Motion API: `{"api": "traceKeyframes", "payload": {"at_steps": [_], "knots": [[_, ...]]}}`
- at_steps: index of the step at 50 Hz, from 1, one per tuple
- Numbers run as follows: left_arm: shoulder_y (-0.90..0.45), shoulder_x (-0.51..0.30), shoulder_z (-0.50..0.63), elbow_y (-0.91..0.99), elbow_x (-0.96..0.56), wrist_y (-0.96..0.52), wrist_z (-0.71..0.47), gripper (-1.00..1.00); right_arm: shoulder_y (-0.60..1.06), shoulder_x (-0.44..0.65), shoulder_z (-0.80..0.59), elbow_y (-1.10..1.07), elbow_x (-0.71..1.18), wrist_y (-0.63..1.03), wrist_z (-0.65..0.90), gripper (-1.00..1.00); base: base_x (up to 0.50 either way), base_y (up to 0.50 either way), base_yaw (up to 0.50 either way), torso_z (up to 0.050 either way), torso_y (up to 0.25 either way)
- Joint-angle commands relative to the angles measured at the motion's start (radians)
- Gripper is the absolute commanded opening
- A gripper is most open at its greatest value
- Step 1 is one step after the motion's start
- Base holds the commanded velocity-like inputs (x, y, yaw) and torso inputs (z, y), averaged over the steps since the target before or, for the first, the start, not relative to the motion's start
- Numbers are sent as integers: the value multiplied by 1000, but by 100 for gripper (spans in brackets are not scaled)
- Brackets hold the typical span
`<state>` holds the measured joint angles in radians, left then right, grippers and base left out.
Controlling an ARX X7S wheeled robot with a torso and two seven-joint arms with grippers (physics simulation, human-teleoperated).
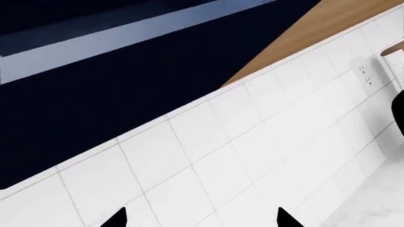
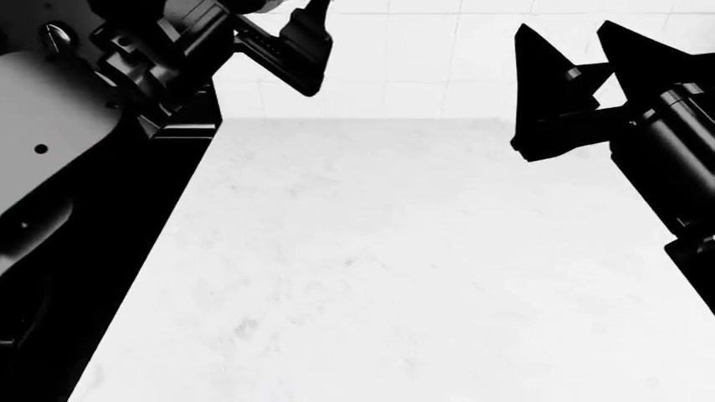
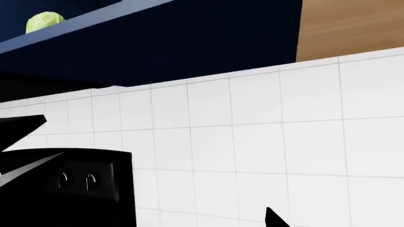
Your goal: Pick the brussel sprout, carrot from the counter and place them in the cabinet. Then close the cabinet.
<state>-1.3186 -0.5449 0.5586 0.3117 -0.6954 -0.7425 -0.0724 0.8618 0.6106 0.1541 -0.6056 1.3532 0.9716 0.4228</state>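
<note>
The brussel sprout [image 3: 45, 22], a pale green leafy ball, rests on a lighter blue shelf edge inside the dark navy cabinet [image 3: 189, 42], high above the tiled wall. The carrot is out of view. My left gripper [image 1: 202, 221] is open, with only white tile showing between its two black fingertips [image 1: 117, 220]. In the head view my right gripper [image 2: 581, 50] is raised over the back of the white counter [image 2: 380, 276], its two pointed fingers spread and empty. In the right wrist view only one of its fingertips [image 3: 275, 220] shows.
A white tile backsplash [image 2: 403, 67] runs behind the counter. A wooden panel [image 1: 328, 28] adjoins the cabinet, with a wall outlet [image 1: 364, 75] below it. A black boxy shape [image 3: 63, 189] fills one lower corner of the right wrist view. The left arm [image 2: 100, 92] hangs over the counter's dark left edge.
</note>
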Motion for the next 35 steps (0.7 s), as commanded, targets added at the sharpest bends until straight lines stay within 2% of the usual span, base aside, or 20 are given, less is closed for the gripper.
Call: {"api": "traceKeyframes", "payload": {"at_steps": [1,6,18,27,35], "knots": [[7,1,-21,0,-17,-6,-22,100,-1,3,-4,3,-4,-2,11,100,-188,-273,0,0,0],[6,2,-24,2,-21,-10,-27,100,-1,4,-3,15,-11,-3,23,100,-24,-218,0,0,0],[6,-2,-32,12,-31,-14,-36,100,1,5,2,23,-4,-9,36,100,0,0,-417,0,0],[17,-11,-37,19,-35,-9,-36,100,10,7,-7,31,-18,-11,39,100,-1,-13,0,0,0],[28,-16,-35,19,-33,0,-33,100,22,9,-15,33,-20,-11,41,100,-129,-218,0,0,0]]}}
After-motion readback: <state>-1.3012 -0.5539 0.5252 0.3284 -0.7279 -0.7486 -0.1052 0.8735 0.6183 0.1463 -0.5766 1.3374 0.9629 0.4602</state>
